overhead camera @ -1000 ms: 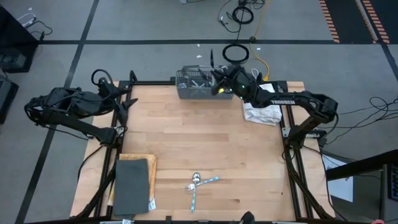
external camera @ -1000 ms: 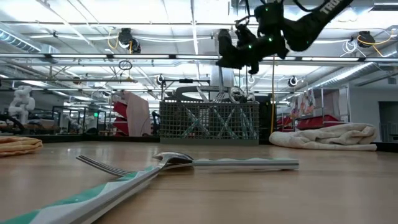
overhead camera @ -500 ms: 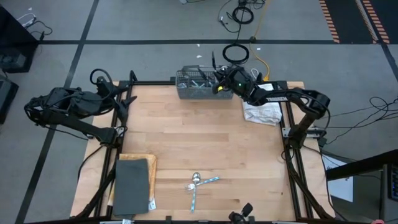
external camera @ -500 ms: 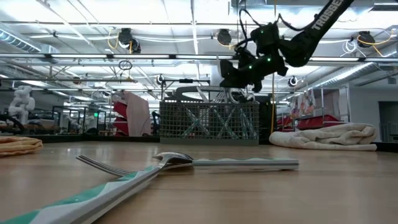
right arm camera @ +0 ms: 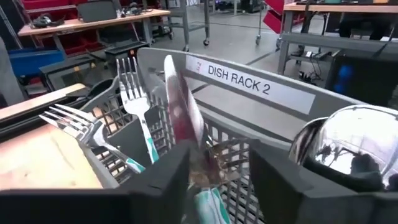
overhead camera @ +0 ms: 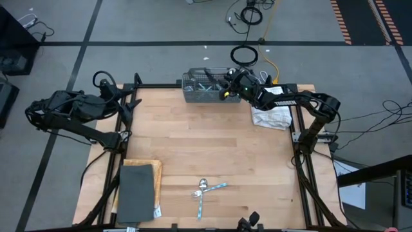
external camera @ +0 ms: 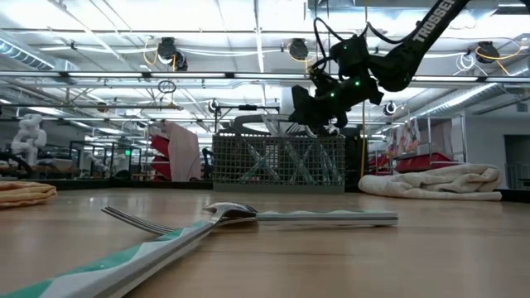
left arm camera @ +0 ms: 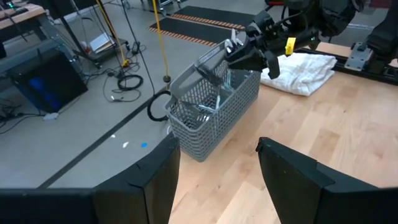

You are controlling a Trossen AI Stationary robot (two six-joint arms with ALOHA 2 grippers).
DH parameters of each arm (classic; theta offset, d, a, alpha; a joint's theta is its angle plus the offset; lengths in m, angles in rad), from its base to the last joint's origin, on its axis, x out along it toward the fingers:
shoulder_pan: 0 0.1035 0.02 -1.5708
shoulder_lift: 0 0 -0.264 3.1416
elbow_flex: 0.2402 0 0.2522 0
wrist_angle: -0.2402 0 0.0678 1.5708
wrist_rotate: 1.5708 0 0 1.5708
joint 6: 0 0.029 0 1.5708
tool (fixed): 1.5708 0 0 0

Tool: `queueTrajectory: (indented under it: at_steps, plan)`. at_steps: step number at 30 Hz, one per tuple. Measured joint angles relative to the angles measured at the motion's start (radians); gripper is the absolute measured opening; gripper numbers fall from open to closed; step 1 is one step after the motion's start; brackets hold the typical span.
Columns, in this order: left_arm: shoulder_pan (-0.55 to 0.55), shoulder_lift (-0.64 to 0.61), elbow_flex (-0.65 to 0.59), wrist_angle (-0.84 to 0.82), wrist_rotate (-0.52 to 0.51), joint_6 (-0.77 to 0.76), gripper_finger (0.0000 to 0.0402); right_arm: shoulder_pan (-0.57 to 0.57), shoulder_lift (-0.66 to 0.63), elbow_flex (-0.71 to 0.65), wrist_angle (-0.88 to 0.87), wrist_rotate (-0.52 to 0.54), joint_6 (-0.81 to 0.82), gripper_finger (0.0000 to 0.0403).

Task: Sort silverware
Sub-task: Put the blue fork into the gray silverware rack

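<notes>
The grey wire-mesh basket (overhead camera: 205, 87) stands at the table's far edge with several forks (right arm camera: 134, 93), a knife (right arm camera: 179, 109) and a spoon (right arm camera: 348, 146) upright in it. My right gripper (overhead camera: 226, 84) is open at the basket's right end and points nearly level over it. Its fingers stand on either side of the knife, whose light blue handle (right arm camera: 208, 202) shows between them. A fork (overhead camera: 201, 203) and a spoon (overhead camera: 203, 185) lie flat near the table's near edge. My left gripper (left arm camera: 217, 180) is open and empty at the table's left edge.
A white folded towel (overhead camera: 271, 116) lies at the far right, beside the basket. A dark grey mat (overhead camera: 137, 190) on a tan cloth sits at the near left. The basket's rim bears the label DISH RACK 2 (right arm camera: 239, 79). Bare wood lies between the basket and the loose silverware.
My right gripper has gone down from above the basket to its right end.
</notes>
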Motion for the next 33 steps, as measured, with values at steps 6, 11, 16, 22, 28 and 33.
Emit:
queueTrajectory:
  at_steps: [6, 11, 16, 22, 28, 33]
  plan:
    - [0.000, 0.000, 0.000, -0.015, 0.000, 0.006, 0.0224, 0.011, -0.074, 0.001, -0.008, -0.003, 0.021, 0.0208]
    - [0.000, 0.000, 0.000, -0.059, 0.000, 0.001, 0.0224, 0.063, -0.242, 0.059, -0.139, -0.069, -0.015, 0.0221]
    - [0.000, 0.000, -0.001, -0.063, 0.000, 0.003, 0.0224, 0.232, -0.322, 0.204, -0.582, -0.153, -0.078, 0.0221]
    - [0.000, 0.000, -0.001, -0.063, 0.000, 0.029, 0.0224, 0.513, -0.268, 0.331, -0.973, -0.153, -0.084, 0.0221]
    - [0.000, 0.000, -0.006, -0.063, 0.021, 0.033, 0.0224, 0.717, -0.150, 0.398, -1.015, -0.115, 0.046, 0.0222]
    - [0.000, 0.000, -0.020, -0.074, 0.072, 0.025, 0.0224, 0.821, -0.020, 0.449, -1.045, -0.076, 0.100, 0.0222]
